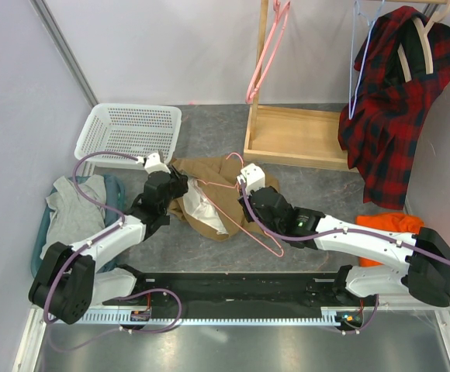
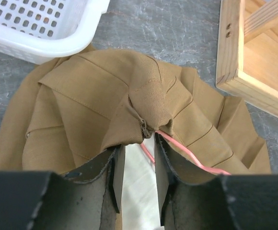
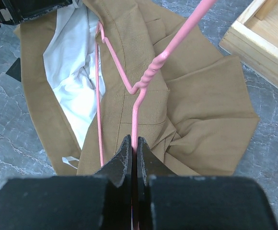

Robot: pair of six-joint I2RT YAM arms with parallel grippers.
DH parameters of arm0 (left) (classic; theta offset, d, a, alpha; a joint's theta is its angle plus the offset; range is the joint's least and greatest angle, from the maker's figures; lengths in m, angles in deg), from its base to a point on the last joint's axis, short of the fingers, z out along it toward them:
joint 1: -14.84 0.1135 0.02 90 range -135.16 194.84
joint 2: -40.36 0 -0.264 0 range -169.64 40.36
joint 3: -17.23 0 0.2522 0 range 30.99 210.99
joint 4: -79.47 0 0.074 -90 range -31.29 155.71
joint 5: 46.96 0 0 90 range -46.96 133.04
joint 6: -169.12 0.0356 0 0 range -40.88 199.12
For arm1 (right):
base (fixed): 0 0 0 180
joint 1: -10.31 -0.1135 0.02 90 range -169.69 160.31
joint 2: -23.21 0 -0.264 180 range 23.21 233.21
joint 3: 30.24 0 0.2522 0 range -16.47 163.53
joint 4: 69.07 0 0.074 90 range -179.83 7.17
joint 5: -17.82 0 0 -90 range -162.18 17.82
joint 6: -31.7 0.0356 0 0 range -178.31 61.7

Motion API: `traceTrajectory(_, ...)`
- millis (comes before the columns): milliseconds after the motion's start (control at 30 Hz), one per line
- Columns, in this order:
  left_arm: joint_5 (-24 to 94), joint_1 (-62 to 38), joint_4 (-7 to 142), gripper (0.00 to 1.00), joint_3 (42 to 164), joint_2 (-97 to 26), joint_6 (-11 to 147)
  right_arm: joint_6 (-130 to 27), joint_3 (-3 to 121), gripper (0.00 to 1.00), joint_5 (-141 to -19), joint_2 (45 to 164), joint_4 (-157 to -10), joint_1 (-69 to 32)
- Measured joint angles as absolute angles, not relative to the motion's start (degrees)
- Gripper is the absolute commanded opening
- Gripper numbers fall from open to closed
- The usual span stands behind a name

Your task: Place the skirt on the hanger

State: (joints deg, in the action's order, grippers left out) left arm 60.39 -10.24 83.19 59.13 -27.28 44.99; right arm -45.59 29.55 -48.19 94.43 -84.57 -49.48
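Observation:
The tan-brown skirt (image 1: pixel 209 174) lies crumpled on the grey table between the two arms, its white lining showing. The thin pink hanger (image 1: pixel 260 236) lies across it, partly under the cloth. My right gripper (image 1: pixel 246 200) is shut on one wire arm of the hanger (image 3: pixel 139 96) just below its twisted neck, over the skirt (image 3: pixel 201 110). My left gripper (image 1: pixel 180 186) is open at the skirt's left edge. In its wrist view the jaws stand apart over the white lining, below a bunched fold of the skirt (image 2: pixel 91 105), with the hanger wire (image 2: pixel 196 160) running past the right finger (image 2: pixel 160 172).
A white basket (image 1: pixel 128 132) stands at the back left and a wooden rack base (image 1: pixel 295 136) at the back right. A second pink hanger (image 1: pixel 268 54), a light-blue hanger (image 1: pixel 358 62) and a red plaid shirt (image 1: pixel 396 93) hang there. A grey garment (image 1: pixel 74 205) lies at the left.

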Motion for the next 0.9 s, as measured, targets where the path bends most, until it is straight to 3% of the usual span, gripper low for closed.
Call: traceTrajectory(900, 64.52, -10.24, 83.45, 0.42, 63.33, -36.91, 47.74, -44.98, 29.55, 0.00, -49.44, 92.57, -84.59, -49.48)
